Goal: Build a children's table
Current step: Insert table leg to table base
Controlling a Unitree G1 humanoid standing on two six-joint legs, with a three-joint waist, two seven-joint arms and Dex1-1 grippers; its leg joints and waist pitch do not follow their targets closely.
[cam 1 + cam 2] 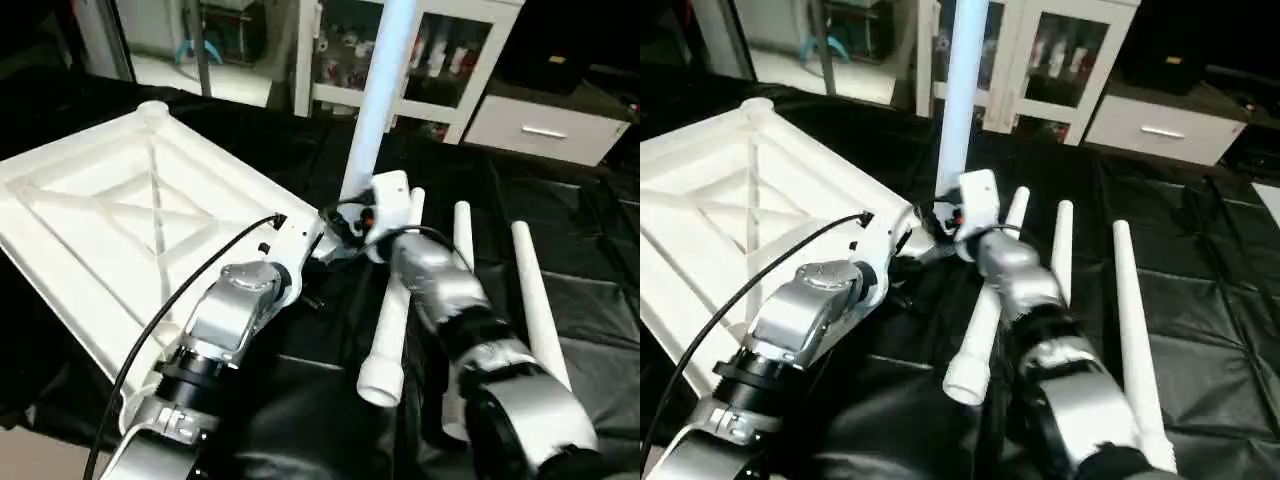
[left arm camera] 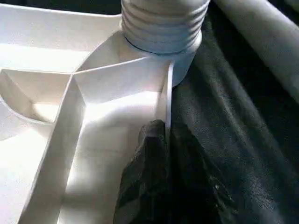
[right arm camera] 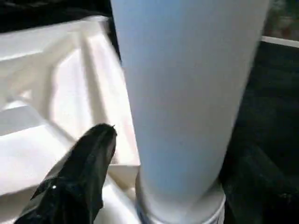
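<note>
The white table top (image 1: 100,210) lies upside down on the left, its X ribs facing up. One white leg (image 1: 378,90) stands upright in the near right corner socket, and its ribbed end (image 2: 163,23) sits in that socket. My left gripper (image 2: 161,128) is shut on the top's rim wall just beside it. My right gripper (image 1: 362,215) reaches in around the foot of the upright leg. Its one visible black finger (image 3: 88,168) stands a little off the tube, so the gripper is open. Three more legs (image 1: 395,300) (image 1: 462,240) (image 1: 535,290) lie side by side on the right.
A black cloth (image 1: 590,260) covers the work surface. Behind it stand a glass-door cabinet (image 1: 450,50) and a white drawer unit (image 1: 545,130). The top's far corner socket (image 1: 152,108) stands bare.
</note>
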